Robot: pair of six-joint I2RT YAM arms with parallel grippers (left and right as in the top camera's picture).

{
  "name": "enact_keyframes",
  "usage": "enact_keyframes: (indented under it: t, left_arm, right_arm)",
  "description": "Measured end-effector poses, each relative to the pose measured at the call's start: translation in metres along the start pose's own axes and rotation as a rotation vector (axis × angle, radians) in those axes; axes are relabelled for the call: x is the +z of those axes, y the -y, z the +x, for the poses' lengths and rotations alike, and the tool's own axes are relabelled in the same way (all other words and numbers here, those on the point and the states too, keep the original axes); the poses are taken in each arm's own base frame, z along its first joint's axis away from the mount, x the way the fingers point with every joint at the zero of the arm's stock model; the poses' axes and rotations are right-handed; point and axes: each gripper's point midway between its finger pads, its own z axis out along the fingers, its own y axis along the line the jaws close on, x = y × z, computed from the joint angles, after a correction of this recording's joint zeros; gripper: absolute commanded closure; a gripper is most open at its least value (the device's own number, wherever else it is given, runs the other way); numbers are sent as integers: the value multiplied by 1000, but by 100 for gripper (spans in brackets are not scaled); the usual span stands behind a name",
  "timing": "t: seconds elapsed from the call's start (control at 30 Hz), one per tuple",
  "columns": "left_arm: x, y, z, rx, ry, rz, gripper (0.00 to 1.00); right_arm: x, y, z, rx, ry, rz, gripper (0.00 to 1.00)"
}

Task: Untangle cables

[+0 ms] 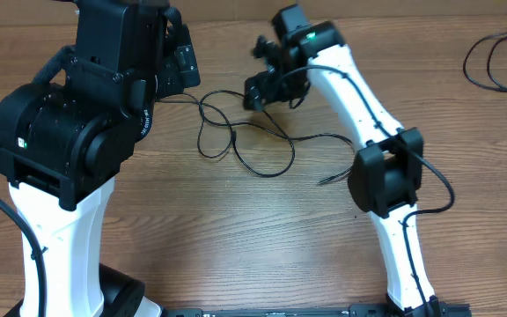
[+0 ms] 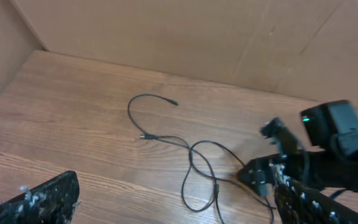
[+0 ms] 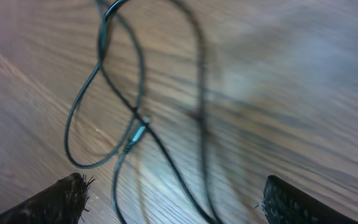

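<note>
Barely begun. Lying in crossed loops on the brown wooden surface [image 1: 236, 246], between the arms: thin black flexible cords [image 1: 236, 145], another already apart at the far right. Hovering over them, spread wide and empty: right claw [image 3: 179, 199]. Likewise wide, holding nothing: left claw [image 2: 173, 202].

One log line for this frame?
cables: loose crossing loops, flat on table | left gripper: open, holding nothing | right gripper: open, over the loops, holding nothing
</note>
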Motion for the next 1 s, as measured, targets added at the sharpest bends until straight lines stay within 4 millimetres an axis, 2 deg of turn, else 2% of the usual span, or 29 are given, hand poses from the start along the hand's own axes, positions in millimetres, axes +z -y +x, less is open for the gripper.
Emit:
enact_keyframes:
  t: [0.07, 0.17, 0.4, 0.57, 0.67, 0.77, 0.9, 1.0]
  left_arm:
    - [0, -1, 1, 3, -4, -5, 0]
    - [0, -3, 3, 8, -11, -13, 0]
    - [-1, -7, 3, 11, -6, -33, 0]
    - [-8, -10, -6, -11, 37, -30, 0]
    - [-18, -15, -12, -29, 73, -30, 0]
    - [-27, -22, -16, -42, 100, -35, 0]
    - [-32, -28, -17, -47, 116, -48, 0]
    - [-32, -32, -17, -44, 118, -70, 0]
  right_arm:
    - [9, -8, 2, -25, -12, 6, 17]
    - [23, -15, 7, -50, -42, 18, 18]
    - [45, -2, 16, -34, -89, 41, 16]
    - [46, 0, 14, -34, -81, 44, 15]
    - [45, 0, 14, -33, -85, 45, 15]
    - [36, -4, 12, -33, -82, 48, 11]
    - [10, -11, -9, -59, -10, 63, 7]
    - [1, -10, -17, -70, 27, 83, 8]
